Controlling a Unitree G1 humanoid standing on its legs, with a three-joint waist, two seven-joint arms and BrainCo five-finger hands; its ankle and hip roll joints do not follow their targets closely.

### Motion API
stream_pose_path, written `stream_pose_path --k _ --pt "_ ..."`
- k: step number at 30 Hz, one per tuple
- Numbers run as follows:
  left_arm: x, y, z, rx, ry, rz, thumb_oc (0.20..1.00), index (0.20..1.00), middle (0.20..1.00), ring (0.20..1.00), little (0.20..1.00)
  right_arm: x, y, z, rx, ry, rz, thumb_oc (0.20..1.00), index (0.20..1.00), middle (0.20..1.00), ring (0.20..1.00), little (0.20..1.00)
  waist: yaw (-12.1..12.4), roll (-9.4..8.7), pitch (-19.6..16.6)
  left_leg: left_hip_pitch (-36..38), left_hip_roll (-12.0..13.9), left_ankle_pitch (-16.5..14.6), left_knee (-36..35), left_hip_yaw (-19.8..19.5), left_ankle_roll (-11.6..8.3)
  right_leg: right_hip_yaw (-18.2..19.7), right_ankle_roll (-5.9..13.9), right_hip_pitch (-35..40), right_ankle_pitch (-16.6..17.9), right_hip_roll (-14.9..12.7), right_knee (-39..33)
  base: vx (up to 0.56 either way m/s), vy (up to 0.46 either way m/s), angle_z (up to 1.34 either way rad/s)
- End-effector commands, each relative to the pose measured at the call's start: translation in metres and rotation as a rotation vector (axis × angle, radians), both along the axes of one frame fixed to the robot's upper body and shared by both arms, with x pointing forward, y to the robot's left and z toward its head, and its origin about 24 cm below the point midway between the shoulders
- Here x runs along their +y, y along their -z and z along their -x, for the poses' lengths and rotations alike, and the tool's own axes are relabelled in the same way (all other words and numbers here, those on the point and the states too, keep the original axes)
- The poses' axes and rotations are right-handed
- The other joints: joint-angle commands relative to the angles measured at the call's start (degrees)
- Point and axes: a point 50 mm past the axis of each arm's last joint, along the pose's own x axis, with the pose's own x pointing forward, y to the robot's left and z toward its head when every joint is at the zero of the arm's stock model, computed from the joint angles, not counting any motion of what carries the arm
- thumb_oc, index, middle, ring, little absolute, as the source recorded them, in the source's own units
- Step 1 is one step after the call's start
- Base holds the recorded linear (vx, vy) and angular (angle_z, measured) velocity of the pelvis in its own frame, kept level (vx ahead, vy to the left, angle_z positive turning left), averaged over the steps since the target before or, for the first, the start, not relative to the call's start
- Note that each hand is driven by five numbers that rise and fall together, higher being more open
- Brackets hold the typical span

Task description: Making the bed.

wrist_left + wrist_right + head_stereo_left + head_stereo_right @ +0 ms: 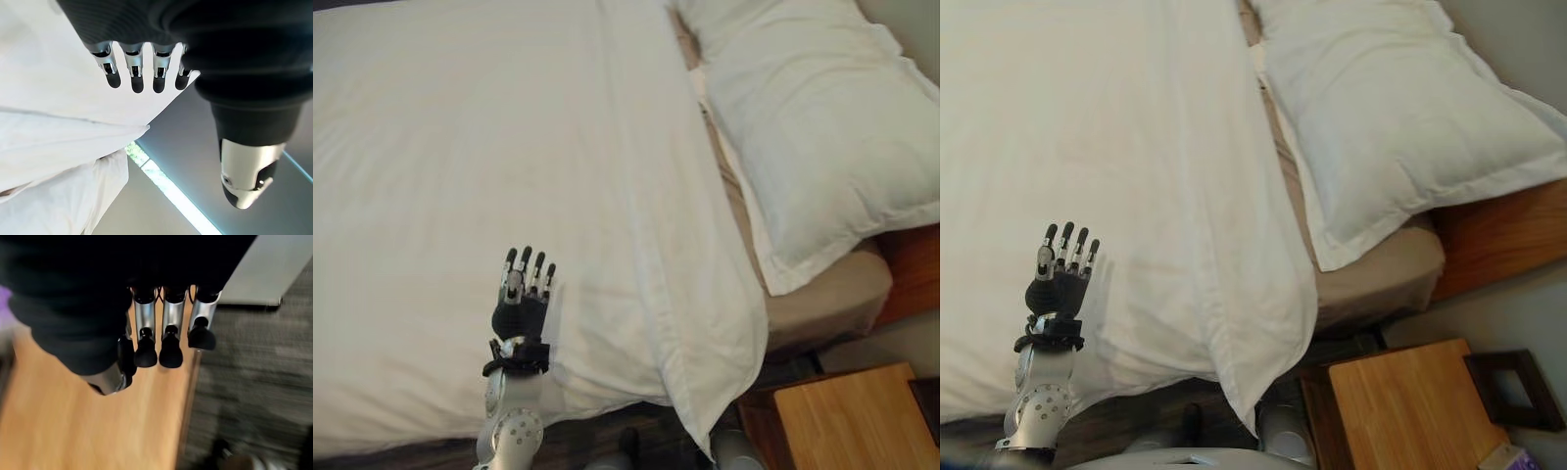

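A white duvet (509, 147) lies spread over the bed, and its near right corner (705, 392) droops over the bed's edge. A white pillow (813, 127) rests at the head end on the right, on a beige sheet (832, 294). My left hand (521, 304) is raised over the duvet near the front edge, open, fingers straight and holding nothing. In the left wrist view its fingers (137, 73) stand straight with the duvet (49, 122) past them. My right hand (171, 328) hangs nearly closed, fingers curled and empty, above a wooden nightstand (98, 431).
The wooden nightstand (852, 421) stands beside the bed at the lower right, with a dark frame (1518, 387) next to it. A wooden board shows below the pillow. Grey carpet (254, 382) lies beside the nightstand.
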Motion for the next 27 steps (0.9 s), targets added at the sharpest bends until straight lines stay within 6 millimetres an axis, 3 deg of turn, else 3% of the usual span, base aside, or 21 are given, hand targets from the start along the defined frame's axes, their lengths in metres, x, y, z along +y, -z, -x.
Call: stream_pose_path --k 1,2,4,7,8,9,10,11,12,13,14,15,16,17,19,20,21,23,25,27 --pt "0.002 -0.032 0.000 -0.169 -0.001 -0.076 1.000 1.000 1.000 1.000 1.000 -0.013 -0.011 -0.079 -0.282 -0.007 0.082 0.200 0.200 0.200 0.200 0.200 -1.2 2.61 -1.2 -4.6 0.8 7.7 -2.7 -2.3 -0.77 -1.0 0.39 10.6 -9.5 2.1 1.0 0.02 0.011 -0.10" --pt "0.001 -0.032 0.000 -0.169 -0.001 -0.076 1.000 1.000 1.000 1.000 1.000 -0.013 -0.011 -0.079 -0.281 -0.007 0.082 0.200 0.200 0.200 0.200 0.200 -1.2 2.63 -1.2 -4.5 0.8 7.7 -2.7 -2.3 -0.77 -0.9 0.39 10.7 -9.5 2.2 1.0 0.02 0.017 -0.08" --pt "0.004 -0.031 0.002 -0.163 -0.023 -0.078 1.000 1.000 1.000 1.000 1.000 -0.033 -0.034 -0.113 -0.431 -0.020 0.210 0.200 0.200 0.200 0.200 0.200 -2.0 2.72 -1.9 -3.9 0.9 7.3 -2.7 -1.8 -0.74 -0.3 0.50 11.0 -9.5 2.2 1.0 0.02 0.019 -0.11" --pt "0.007 -0.025 0.006 -0.132 -0.053 -0.078 1.000 1.000 1.000 1.000 1.000 -0.057 -0.106 -0.176 -0.723 -0.074 0.524 0.200 0.200 0.200 0.200 0.200 -2.7 3.30 -2.9 -3.3 0.8 7.3 -2.7 -1.0 -0.47 0.6 0.62 11.2 -9.1 2.2 1.0 0.02 0.037 -0.10" --pt "0.006 -0.022 0.005 -0.117 -0.047 -0.078 1.000 1.000 1.000 1.000 1.000 -0.057 -0.124 -0.188 -0.775 -0.104 0.600 0.200 0.200 0.200 0.200 0.200 -2.8 3.52 -3.4 -3.1 0.8 6.6 -2.7 -0.9 -0.33 0.7 0.67 11.4 -9.5 2.2 1.0 -0.02 0.039 -0.13" --pt "0.003 -0.016 0.006 -0.081 -0.023 -0.107 1.000 1.000 1.000 1.000 1.000 -0.049 -0.175 -0.220 -0.942 -0.231 0.760 0.423 0.423 0.423 0.423 0.423 -2.9 3.84 -4.0 -3.1 0.7 7.2 -2.7 -0.6 -0.20 1.2 0.65 11.3 -8.9 2.1 1.0 0.04 0.046 -0.09" --pt "0.002 -0.014 0.007 -0.072 -0.015 -0.114 1.000 1.000 1.000 1.000 1.000 -0.046 -0.190 -0.227 -0.990 -0.248 0.816 1.000 1.000 1.000 1.000 1.000 -2.8 4.07 -4.4 -2.6 0.7 6.4 -2.7 -0.6 -0.07 1.3 0.69 11.8 -9.5 2.0 1.0 -0.01 0.038 -0.08" --pt "0.002 -0.014 0.007 -0.070 -0.007 -0.120 1.000 1.000 1.000 1.000 1.000 -0.038 -0.212 -0.237 -1.072 -0.297 0.877 1.000 1.000 1.000 1.000 1.000 -2.7 4.20 -4.6 -2.4 0.6 6.4 -2.7 -0.5 -0.01 1.4 0.66 12.0 -9.5 2.0 1.0 0.03 0.027 -0.02" --pt "0.002 -0.014 0.007 -0.070 -0.007 -0.120 1.000 1.000 1.000 1.000 1.000 -0.037 -0.212 -0.237 -1.070 -0.298 0.878 1.000 1.000 1.000 1.000 1.000 -2.7 4.20 -4.5 -2.4 0.7 6.4 -2.7 -0.5 0.00 1.4 0.66 12.0 -9.5 2.0 1.0 -0.05 0.004 0.01" --pt "0.000 -0.013 0.007 -0.072 0.006 -0.127 1.000 1.000 1.000 1.000 1.000 -0.023 -0.236 -0.247 -1.176 -0.366 0.930 1.000 1.000 1.000 1.000 1.000 -2.5 4.21 -4.7 -2.6 0.6 7.1 -2.7 -0.4 -0.04 1.6 0.59 11.8 -8.9 1.9 1.0 -0.01 0.013 0.06" --pt "-0.001 -0.012 0.008 -0.070 0.010 -0.130 1.000 1.000 1.000 1.000 1.000 -0.013 -0.247 -0.252 -1.238 -0.396 0.942 1.000 1.000 1.000 1.000 1.000 -2.4 4.37 -5.0 -2.2 0.6 6.4 -2.7 -0.4 0.06 1.5 0.61 12.2 -9.4 1.9 1.0 -0.07 0.018 0.03" --pt "-0.004 -0.011 0.008 -0.067 0.025 -0.130 1.000 1.000 1.000 1.000 1.000 0.016 -0.275 -0.259 -1.421 -0.479 0.937 1.000 1.000 1.000 1.000 1.000 -2.3 4.49 -5.3 -2.3 0.5 7.2 -2.7 -0.4 0.06 1.6 0.51 12.2 -8.9 1.8 1.0 -0.03 0.027 -0.05" --pt "-0.007 -0.008 0.009 -0.054 0.036 -0.123 1.000 1.000 1.000 1.000 1.000 0.036 -0.283 -0.261 -1.541 -0.512 0.862 1.000 1.000 1.000 1.000 1.000 -2.1 4.57 -5.4 -2.2 0.4 7.2 -2.7 -0.4 0.12 1.6 0.45 12.3 -8.8 1.7 1.0 -0.03 0.017 -0.08" --pt "-0.007 -0.007 0.009 -0.052 0.036 -0.124 1.000 1.000 1.000 1.000 1.000 0.036 -0.283 -0.260 -1.540 -0.512 0.860 1.000 1.000 1.000 1.000 1.000 -2.2 4.59 -5.5 -1.9 0.4 6.7 -2.7 -0.5 0.19 1.5 0.48 12.6 -9.4 1.7 1.0 0.02 0.016 -0.07" --pt "-0.009 -0.004 0.011 -0.034 0.049 -0.126 1.000 1.000 1.000 1.000 1.000 0.061 -0.283 -0.261 -1.621 -0.614 0.751 1.000 1.000 1.000 1.000 1.000 -2.1 4.64 -5.4 -1.6 0.2 6.8 -2.7 -0.7 0.24 1.2 0.41 13.0 -9.2 1.5 1.2 -0.03 0.009 -0.05" --pt "-0.011 -0.001 0.014 -0.023 0.064 -0.148 1.000 1.000 1.000 1.000 1.000 0.080 -0.279 -0.261 -1.630 -0.776 0.705 1.000 1.000 1.000 1.000 1.000 -1.6 4.56 -5.2 -1.4 0.1 7.0 -2.7 -0.7 0.35 0.7 0.55 12.7 -8.8 1.5 2.0 -0.22 -0.016 0.02" --pt "-0.010 0.001 0.017 -0.024 0.072 -0.151 1.000 1.000 1.000 1.000 1.000 0.099 -0.266 -0.258 -1.605 -0.938 0.627 1.000 1.000 1.000 1.000 1.000 -0.9 4.90 -3.9 -1.9 0.6 7.6 -2.7 -0.1 0.58 0.6 0.72 9.4 -9.6 2.8 8.3 -0.28 -0.032 0.06" --pt "-0.009 -0.001 0.011 -0.031 0.052 -0.160 1.000 1.000 1.000 1.000 1.000 0.117 -0.256 -0.255 -1.628 -0.972 0.497 1.000 1.000 1.000 1.000 1.000 -1.4 5.69 -2.7 -3.3 1.4 9.4 -2.7 -1.6 0.48 3.2 1.32 6.3 -12.4 4.6 16.0 -0.34 -0.121 0.05" --pt "-0.008 -0.007 0.008 -0.059 0.056 -0.182 1.000 1.000 1.000 1.000 1.000 0.122 -0.258 -0.254 -1.646 -0.997 0.486 1.000 1.000 1.000 1.000 1.000 -0.2 6.23 -3.2 -4.9 2.5 11.2 -2.7 -3.0 -0.16 1.9 0.69 7.2 -13.5 2.6 19.3 -0.27 -0.293 0.25" --pt "-0.008 -0.006 0.010 -0.062 0.053 -0.160 1.000 1.000 1.000 1.000 1.000 0.124 -0.258 -0.258 -1.653 -0.982 0.469 1.000 1.000 1.000 1.000 1.000 1.2 5.93 -4.4 -5.4 3.1 12.1 -2.7 -4.3 -1.05 2.3 0.78 10.7 -13.8 0.4 17.7 -0.18 -0.386 0.51"
